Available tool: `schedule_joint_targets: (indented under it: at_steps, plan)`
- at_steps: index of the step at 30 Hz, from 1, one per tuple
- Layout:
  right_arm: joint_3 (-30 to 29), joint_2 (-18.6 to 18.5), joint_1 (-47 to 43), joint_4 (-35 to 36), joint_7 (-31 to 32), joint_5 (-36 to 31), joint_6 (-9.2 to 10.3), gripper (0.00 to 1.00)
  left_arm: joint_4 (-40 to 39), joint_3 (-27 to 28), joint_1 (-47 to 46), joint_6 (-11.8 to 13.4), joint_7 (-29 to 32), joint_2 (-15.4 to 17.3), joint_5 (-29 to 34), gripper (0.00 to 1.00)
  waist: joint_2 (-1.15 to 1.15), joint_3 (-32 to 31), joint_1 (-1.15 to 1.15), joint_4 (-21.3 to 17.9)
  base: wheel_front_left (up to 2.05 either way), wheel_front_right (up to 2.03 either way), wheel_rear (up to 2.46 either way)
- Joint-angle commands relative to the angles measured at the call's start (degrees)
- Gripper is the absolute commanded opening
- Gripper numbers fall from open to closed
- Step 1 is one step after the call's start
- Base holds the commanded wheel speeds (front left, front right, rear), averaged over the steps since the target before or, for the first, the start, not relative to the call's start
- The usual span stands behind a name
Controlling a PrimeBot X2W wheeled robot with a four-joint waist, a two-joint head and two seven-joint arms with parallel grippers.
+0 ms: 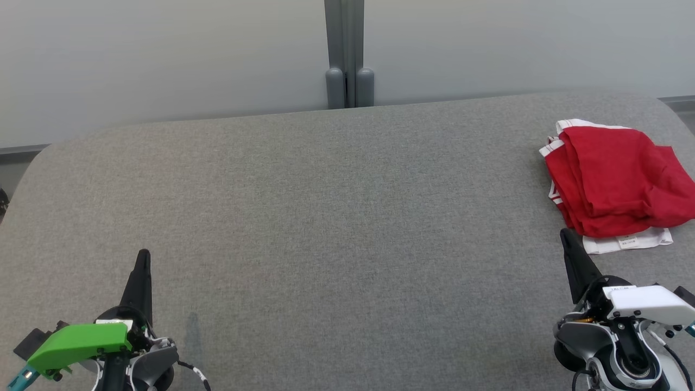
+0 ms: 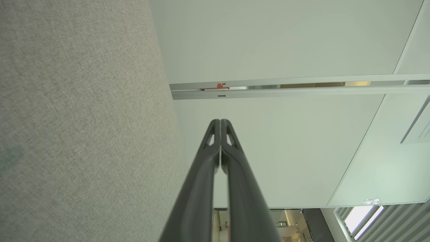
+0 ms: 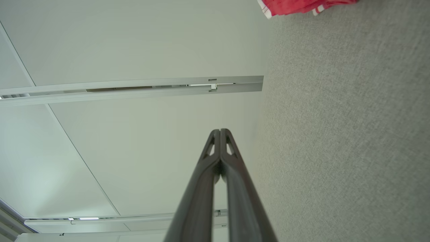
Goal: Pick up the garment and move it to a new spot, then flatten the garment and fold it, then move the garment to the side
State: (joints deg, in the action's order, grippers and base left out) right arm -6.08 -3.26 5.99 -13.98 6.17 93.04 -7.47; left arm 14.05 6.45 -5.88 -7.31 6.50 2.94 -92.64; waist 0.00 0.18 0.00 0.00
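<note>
Left gripper and right gripper pinched shut, empty; red garment (folded near the table edge) may slide off if snagged.

1. Grey woven-fabric tabletop with rounded far corners, evenly lit, no hard shadows.
2. Pale grey-white matte wall panels right behind it.
3. Grey vertical metal post between the panels, with two rounded grey caps at its foot, just behind the table's far edge.
4. Dark grey strip along the wall base.
5. Slatted window with bright daylight, low right in the left wrist view.
</note>
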Motion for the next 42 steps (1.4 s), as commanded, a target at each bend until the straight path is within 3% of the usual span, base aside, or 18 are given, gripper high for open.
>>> schedule_joint_targets:
  at_steps: [1,42]
  plan:
    - [-0.13,0.02,0.28,-0.12,0.15,-0.5,-0.04,0.0,0.07,0.19,-0.63,-0.36,0.2,0.02,0.38,0.0,0.0,0.0,0.0,0.0,0.0,0.0,0.0]
    - [-0.35,0.14,0.31,-0.13,0.38,-0.54,-0.03,0.0,0.07,0.23,-0.63,-0.36,0.23,0.01,0.41,0.0,0.0,0.0,0.0,0.0,0.0,0.0,0.0]
